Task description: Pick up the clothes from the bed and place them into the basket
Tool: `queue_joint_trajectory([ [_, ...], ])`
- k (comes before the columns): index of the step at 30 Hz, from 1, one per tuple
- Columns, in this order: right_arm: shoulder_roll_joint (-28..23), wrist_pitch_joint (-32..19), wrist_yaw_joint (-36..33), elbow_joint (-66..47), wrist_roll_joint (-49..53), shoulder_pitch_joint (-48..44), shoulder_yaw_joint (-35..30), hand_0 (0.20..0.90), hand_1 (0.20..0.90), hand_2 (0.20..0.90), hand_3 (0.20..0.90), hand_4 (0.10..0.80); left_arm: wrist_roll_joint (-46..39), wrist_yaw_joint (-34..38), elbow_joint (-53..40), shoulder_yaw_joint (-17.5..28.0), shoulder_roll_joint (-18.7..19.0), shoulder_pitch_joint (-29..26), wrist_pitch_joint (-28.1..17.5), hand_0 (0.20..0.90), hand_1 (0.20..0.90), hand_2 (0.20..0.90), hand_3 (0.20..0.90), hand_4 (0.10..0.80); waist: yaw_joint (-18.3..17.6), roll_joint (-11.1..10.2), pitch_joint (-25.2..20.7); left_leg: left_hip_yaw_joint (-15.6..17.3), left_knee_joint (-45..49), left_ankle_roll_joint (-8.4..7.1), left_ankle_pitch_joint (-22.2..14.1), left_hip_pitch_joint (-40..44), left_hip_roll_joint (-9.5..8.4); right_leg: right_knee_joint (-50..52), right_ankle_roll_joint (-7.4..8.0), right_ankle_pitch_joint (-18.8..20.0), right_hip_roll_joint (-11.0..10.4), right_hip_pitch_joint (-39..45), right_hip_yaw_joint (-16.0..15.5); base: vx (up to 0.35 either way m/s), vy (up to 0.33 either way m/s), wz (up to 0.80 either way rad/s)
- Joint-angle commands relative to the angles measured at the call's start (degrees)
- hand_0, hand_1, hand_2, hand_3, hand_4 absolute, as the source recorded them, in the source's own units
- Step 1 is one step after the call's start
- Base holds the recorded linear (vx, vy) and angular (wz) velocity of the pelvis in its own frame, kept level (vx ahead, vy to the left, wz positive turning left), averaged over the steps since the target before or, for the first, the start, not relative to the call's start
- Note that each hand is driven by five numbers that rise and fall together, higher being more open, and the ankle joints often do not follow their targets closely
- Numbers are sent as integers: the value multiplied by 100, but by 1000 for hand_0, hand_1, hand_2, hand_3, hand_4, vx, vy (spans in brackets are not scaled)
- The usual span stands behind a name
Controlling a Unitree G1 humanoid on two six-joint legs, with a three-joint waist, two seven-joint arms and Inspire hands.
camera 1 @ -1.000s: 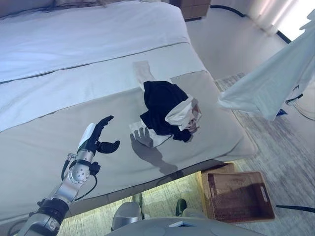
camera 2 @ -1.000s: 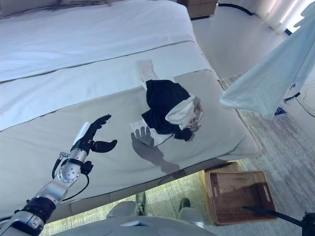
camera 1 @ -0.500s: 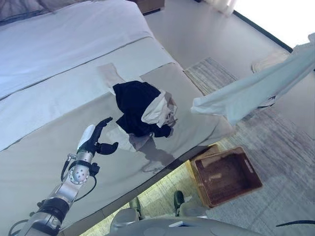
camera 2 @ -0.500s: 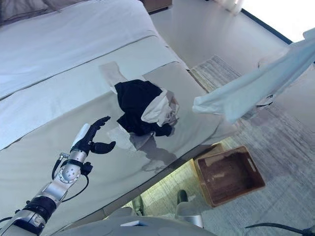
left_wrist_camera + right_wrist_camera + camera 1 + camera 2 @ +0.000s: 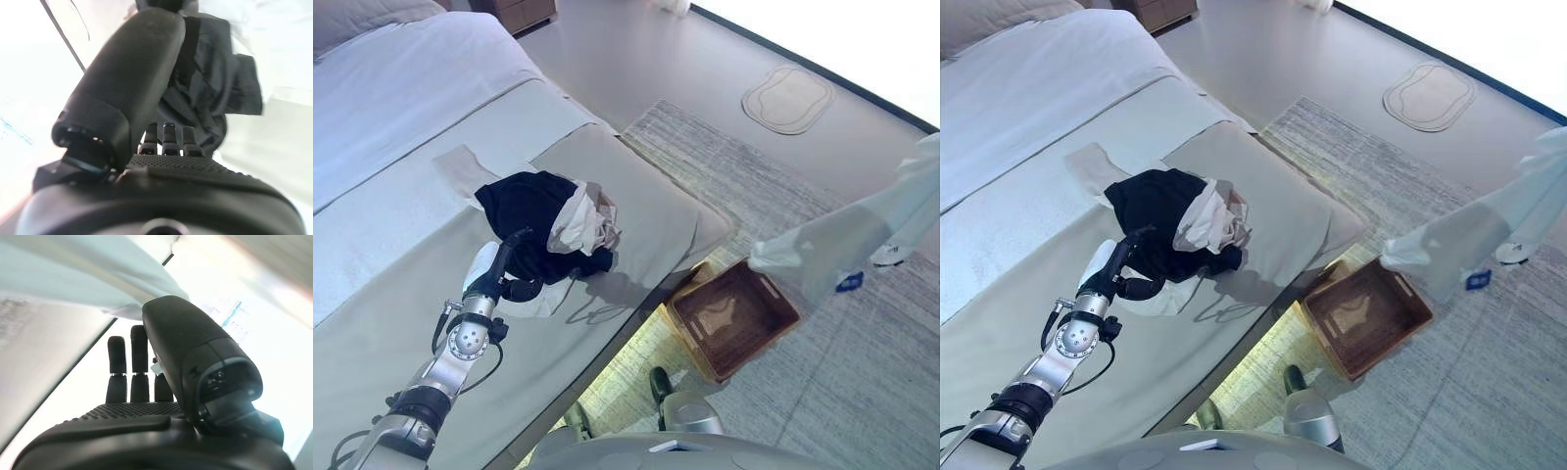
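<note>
**White garment hangs just past the basket, not yet over it**

Right hand (image 5: 146, 396): seen only in its own wrist view. Fingers upright and straight there, with white cloth draped past them; cannot tell whether thumb and fingers pinch the cloth.

White garment (image 5: 842, 240) hangs in the air at the right, long axis sloping down toward the brown basket (image 5: 690, 328). Its lower end sits above the basket's far right rim. Judged: the drop needs the cloth carried a little further toward the bed.

Remaining dark-and-white clothes pile (image 5: 543, 230) lies on the bed (image 5: 646, 196).

Left hand (image 5: 499, 279): fingers relaxed, apart, at the pile's near edge, holding nothing.
</note>
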Motion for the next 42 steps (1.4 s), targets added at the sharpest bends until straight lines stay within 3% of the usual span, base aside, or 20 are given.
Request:
queue_joint_trajectory([
  [1,-281,-807,-139,-413,46,-103,-539,300,300,300,200,100,49,215,36,263,121,-352,-439,900,900,900,900,800,134,-23,-797,-259,716,-106,-848,-188,184,461,216,-11,-31,-531,-217,-9,-20,-8],
  [18,910,-770,404,-478,-324,190,236,300,300,300,200,100,71,6,32,178,72,-593,-361,900,900,900,900,800,52,136,-666,-133,855,-111,-956,-208,219,499,238,45,-70,-723,-237,-3,-5,-3],
  [32,2022,-1008,-64,-41,-255,803,449,300,300,300,200,100,71,95,-165,149,33,-575,-373,900,900,900,900,800,-66,454,-471,-74,860,-109,-996,-160,198,516,257,62,-101,-799,-241,-34,-14,0],
  [42,2273,-1322,-495,286,50,829,457,300,300,300,200,100,-34,184,-230,31,10,-721,-324,900,900,900,900,800,-93,695,-350,-155,657,-170,-841,-200,150,469,254,40,-49,-787,-259,-49,1,1],
])
